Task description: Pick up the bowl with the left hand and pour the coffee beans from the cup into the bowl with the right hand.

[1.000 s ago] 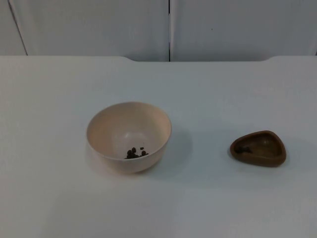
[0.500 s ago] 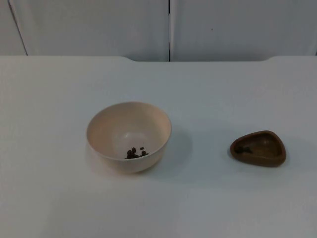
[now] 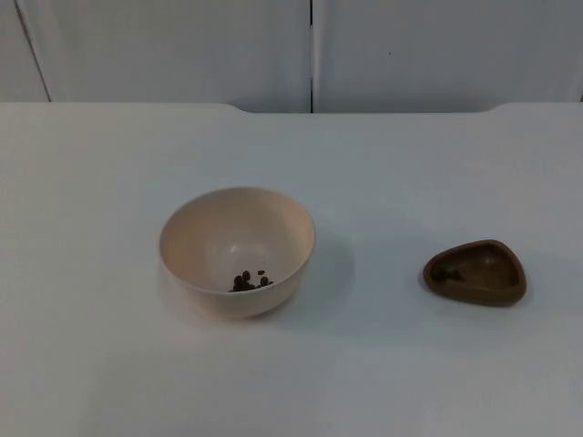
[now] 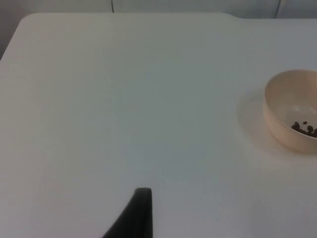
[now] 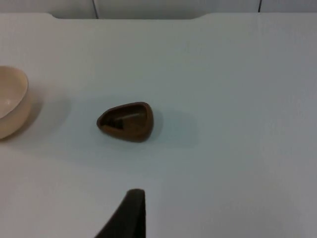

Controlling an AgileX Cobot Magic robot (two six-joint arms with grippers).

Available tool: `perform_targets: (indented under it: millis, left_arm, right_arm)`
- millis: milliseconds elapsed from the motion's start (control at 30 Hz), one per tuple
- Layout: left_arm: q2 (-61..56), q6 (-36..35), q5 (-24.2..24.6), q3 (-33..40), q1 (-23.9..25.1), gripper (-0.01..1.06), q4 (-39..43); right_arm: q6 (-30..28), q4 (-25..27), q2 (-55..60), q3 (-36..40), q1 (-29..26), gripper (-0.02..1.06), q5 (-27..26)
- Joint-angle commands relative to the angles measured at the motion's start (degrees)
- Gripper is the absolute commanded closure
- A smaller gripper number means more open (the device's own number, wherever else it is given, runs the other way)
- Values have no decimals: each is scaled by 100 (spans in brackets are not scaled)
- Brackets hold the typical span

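While upright, bowl (image 3: 237,250), cup (image 3: 475,272), untouched.

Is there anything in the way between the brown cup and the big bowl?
No. In the top view only bare white table lies between the brown cup and the cream bowl. The bowl holds some coffee beans. Each wrist view also shows open table between its fingertip and its dish.

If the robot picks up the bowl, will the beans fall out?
Probably not. The bowl looks deep and its walls rise well above the few beans at the bottom. It looks stiff and probably light. Its smooth, rounded side might slip in a gripper.
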Motion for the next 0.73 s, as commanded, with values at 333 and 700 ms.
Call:
perform_targets:
  millis: [333, 700]
  left_arm:
    - [-25, -30, -11, 28, 18, 0, 19]
    - [-25, -30, -11, 28, 18, 0, 19]
  right_arm:
    - [6, -26, -18, 19, -118, -1, -64]
    - [-109, -108, -18, 19, -117, -1, -44]
